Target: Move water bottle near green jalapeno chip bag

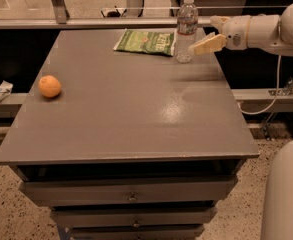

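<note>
The water bottle [186,30] is clear with a white cap and a red-edged label. It stands upright at the far right of the grey table [136,109]. Its base touches or nearly touches the right end of the green jalapeno chip bag [146,41], which lies flat by the far edge. My gripper [212,33] is just right of the bottle at label height. It is open and empty, and its tan fingers [208,44] are clear of the bottle.
An orange [49,86] sits near the table's left edge. Drawers [131,196] run below the table front. A rail [86,21] runs behind the table. My white arm [266,31] reaches in from the right, and part of my body [286,194] is at lower right.
</note>
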Tool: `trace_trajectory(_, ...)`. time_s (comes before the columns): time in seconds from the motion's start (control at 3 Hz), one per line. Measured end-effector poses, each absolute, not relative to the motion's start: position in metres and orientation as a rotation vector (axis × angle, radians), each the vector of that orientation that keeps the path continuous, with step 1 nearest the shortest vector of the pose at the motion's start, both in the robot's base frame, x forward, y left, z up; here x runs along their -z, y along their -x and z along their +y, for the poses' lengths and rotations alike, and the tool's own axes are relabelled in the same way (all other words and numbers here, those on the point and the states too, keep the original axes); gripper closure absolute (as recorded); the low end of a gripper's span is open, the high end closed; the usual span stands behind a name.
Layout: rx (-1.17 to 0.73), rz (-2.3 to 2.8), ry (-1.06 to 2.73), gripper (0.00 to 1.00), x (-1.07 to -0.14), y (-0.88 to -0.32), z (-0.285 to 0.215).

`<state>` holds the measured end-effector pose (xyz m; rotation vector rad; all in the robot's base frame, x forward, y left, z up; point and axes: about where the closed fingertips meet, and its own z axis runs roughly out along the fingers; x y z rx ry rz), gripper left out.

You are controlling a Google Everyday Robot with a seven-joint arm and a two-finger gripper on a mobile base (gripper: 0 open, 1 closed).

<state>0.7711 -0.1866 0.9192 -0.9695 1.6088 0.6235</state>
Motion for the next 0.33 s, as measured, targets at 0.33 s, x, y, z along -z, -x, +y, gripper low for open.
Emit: trace_trajectory(0.33,-0.535,1.567,0.994,0.00,-0.9519,-0.7333,-0.2167)
